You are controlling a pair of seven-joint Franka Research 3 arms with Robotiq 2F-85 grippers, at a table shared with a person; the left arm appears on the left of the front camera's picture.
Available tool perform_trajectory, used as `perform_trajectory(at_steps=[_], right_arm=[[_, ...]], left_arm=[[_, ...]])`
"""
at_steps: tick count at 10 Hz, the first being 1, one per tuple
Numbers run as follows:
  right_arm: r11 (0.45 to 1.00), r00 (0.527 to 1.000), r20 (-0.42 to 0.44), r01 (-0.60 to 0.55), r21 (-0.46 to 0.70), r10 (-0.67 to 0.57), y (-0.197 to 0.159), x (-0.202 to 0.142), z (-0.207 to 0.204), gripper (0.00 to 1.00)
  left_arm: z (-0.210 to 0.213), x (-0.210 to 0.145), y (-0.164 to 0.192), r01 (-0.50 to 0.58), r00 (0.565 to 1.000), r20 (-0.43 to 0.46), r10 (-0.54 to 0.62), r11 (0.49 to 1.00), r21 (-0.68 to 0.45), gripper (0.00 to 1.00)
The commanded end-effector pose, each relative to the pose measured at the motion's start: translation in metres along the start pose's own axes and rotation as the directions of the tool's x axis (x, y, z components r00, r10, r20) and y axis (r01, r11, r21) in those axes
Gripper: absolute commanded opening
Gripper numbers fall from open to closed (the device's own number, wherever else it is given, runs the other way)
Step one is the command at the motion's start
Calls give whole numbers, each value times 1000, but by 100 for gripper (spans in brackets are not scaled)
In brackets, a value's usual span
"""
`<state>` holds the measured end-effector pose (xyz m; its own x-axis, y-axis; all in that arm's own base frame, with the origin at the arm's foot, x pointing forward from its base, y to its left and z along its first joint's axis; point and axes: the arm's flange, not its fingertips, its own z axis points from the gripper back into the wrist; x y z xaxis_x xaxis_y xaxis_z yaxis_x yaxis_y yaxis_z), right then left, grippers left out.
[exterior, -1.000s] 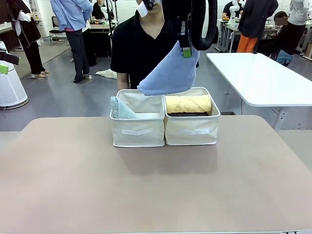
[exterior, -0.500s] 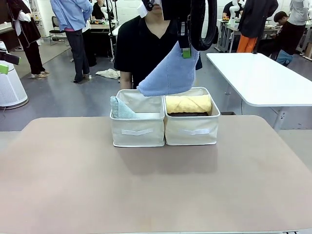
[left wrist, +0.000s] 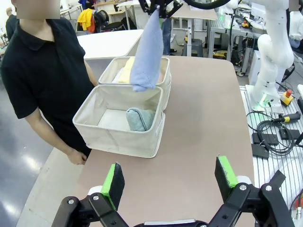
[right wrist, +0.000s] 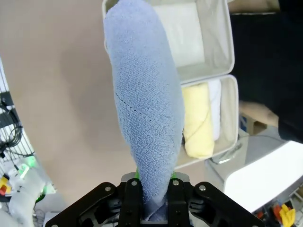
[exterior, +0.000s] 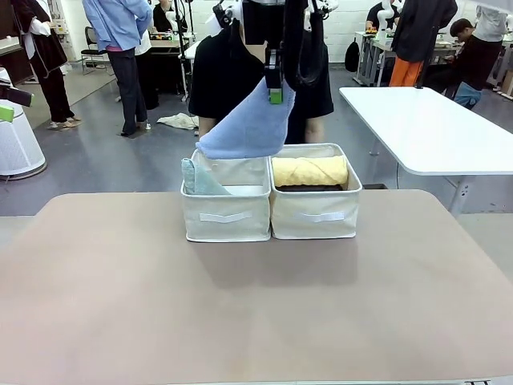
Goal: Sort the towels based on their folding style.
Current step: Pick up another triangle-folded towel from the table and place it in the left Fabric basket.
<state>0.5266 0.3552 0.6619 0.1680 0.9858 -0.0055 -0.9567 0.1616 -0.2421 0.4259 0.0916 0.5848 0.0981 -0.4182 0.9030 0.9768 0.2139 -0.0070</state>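
Tan table (exterior: 256,305), 2 bins at 12 o'clock. Right gripper (exterior: 275,90) clamped on blue towel (exterior: 240,132), hanging above left bin (exterior: 226,216), mint towel (exterior: 196,178) at its 9 o'clock. Left gripper (left wrist: 169,174) apart, empty. Risk: released off-centre, draping over shared rim or sliding among rolls (exterior: 310,171) in right bin (exterior: 317,216).

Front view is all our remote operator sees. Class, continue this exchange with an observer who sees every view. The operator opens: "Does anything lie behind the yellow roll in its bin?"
Observer: Yes. A white towel lies against the yellow rolled towel in the right bin, on the person's side.
Operator: Is there room in the left bin?
Observer: Yes. The mint-green towel sits against one wall of the left bin; the rest of its floor is bare.
Operator: How is the lavender-blue towel held?
Observer: The right gripper is shut on one end; the rest hangs free.
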Motion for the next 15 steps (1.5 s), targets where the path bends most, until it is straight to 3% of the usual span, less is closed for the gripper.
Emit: perform_trajectory(at_steps=[1,7,12,15], right_arm=[[999,999,-14,53,-2,-53,-31,25,15,18],[995,999,-25,-30,94,32,-80,52,-29,18],[999,998,58,13,29,-14,-91,53,-48,18],[999,1000,18,21,39,-22,-93,53,-70,18]], left_arm=[[1,0,-1,4,1000,14,-4,1000,-5,100],[1,0,-1,4,1000,14,-4,1000,-5,100],[1,0,-1,4,1000,14,-4,1000,-5,100],[1,0,-1,4,1000,14,-4,1000,-5,100]])
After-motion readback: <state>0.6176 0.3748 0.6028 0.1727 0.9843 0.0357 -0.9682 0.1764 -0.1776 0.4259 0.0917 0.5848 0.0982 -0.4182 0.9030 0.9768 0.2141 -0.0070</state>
